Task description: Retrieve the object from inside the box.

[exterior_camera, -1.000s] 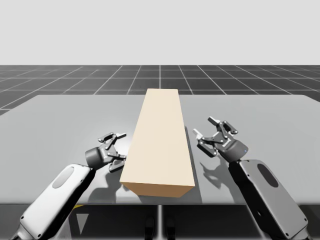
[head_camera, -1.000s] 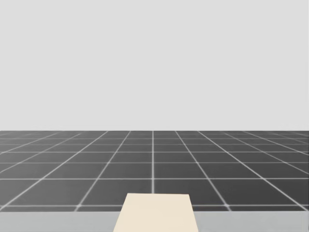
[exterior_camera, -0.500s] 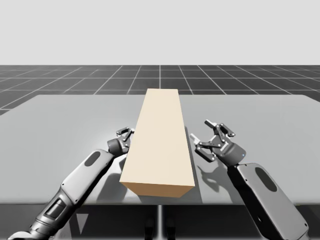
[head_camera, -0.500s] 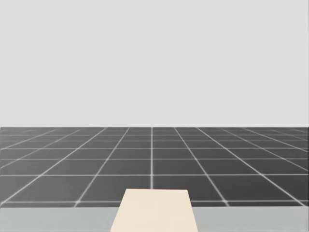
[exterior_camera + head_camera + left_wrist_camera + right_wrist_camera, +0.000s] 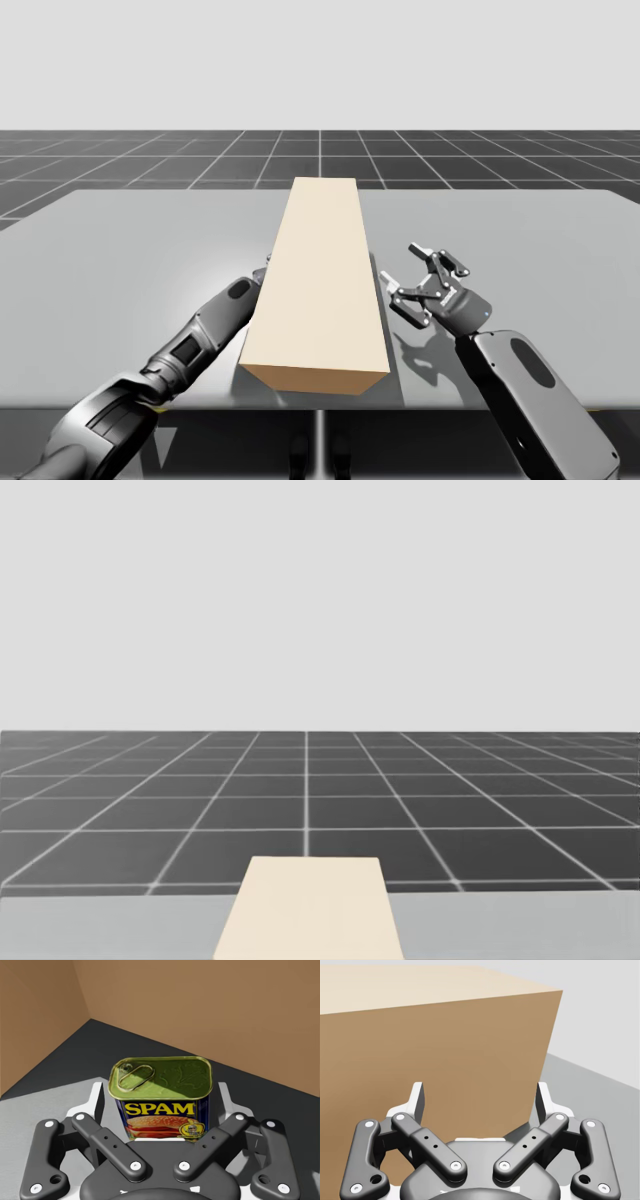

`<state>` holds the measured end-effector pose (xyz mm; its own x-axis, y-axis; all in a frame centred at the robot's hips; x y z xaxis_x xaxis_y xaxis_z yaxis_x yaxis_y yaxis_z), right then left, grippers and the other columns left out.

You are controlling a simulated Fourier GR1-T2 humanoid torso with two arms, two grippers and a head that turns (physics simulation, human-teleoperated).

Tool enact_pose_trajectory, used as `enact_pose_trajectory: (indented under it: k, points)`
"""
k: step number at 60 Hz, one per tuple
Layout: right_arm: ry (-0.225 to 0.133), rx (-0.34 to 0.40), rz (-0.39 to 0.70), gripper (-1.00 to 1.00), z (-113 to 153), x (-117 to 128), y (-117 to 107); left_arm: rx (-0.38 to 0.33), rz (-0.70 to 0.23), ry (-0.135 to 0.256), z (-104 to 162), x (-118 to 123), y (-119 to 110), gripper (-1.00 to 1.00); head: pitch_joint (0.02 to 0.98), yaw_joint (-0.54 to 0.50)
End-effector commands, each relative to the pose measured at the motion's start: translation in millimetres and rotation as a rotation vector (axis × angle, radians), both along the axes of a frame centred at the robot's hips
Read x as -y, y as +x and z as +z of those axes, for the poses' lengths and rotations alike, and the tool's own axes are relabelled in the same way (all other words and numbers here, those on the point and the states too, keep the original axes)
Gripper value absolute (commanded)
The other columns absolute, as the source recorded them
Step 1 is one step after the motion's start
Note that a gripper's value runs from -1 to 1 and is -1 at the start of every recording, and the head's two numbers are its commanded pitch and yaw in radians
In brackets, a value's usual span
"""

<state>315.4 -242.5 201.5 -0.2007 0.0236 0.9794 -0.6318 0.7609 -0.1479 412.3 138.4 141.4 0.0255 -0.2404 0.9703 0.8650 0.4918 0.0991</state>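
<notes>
- The blue rectangular can (image 5: 161,1091) stands inside the box (image 5: 318,280), at twelve o'clock between my left gripper's (image 5: 160,1102) spread fingers, unpinched.
- I judge it rigid, weighty and slick (metal, probably): clamp its end faces.
- My right gripper (image 5: 480,1102) gapes outside the box.

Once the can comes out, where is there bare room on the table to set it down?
The table is bare left of the box beyond my left arm, and right of my right gripper. Crowded: close against the box's two sides.
</notes>
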Motion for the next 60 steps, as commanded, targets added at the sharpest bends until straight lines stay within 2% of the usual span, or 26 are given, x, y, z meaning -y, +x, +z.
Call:
enact_pose_trajectory:
  k: [1,3,4,5,6,13,21,31,38,42,49,60]
  points:
    - [-0.007,-0.005,0.005,-1.00,-2,0,-1,-0.026,-0.007,0.002,-15,9,10,-1.00,0.124,-0.03]
    - [-0.008,-0.004,0.004,-1.00,-2,0,-1,-0.026,-0.010,0.000,-16,9,10,-1.00,0.124,-0.03]
    - [-0.008,-0.004,0.004,-1.00,-2,0,-1,-0.032,-0.012,-0.003,-16,8,10,-0.69,0.125,-0.03]
    - [-0.008,-0.004,0.004,-1.00,-2,0,-1,-0.033,-0.012,-0.001,-17,8,10,-0.23,0.125,-0.03]
    - [-0.009,-0.004,0.005,-1.00,-2,1,-1,-0.030,-0.014,0.002,-17,8,10,1.00,0.125,-0.03]
    - [-0.012,-0.003,0.009,-1.00,-2,1,-2,-0.026,-0.015,-0.005,-12,4,8,1.00,0.122,-0.03]
    - [-0.012,-0.005,0.007,-1.00,-1,5,-3,-0.001,0.005,0.012,0,-11,2,1.00,0.115,-0.03]
    - [-0.011,-0.004,0.004,-1.00,0,8,-4,0.036,0.077,0.029,17,-55,-12,1.00,0.107,-0.03]
    - [-0.011,-0.005,0.005,-1.00,0,9,-4,0.057,0.144,0.023,27,-98,-29,1.00,0.106,-0.03]
    - [-0.013,-0.007,0.006,-1.00,0,9,-4,0.071,0.176,0.025,33,-115,-36,1.00,0.105,-0.03]
    - [-0.018,-0.006,-0.003,-1.00,0,9,-4,0.109,0.219,0.011,50,-133,-41,1.00,0.103,-0.03]
    - [-0.014,0.005,-0.019,-1.00,2,12,-3,0.176,0.265,-0.006,89,-150,-37,1.00,0.090,-0.03]
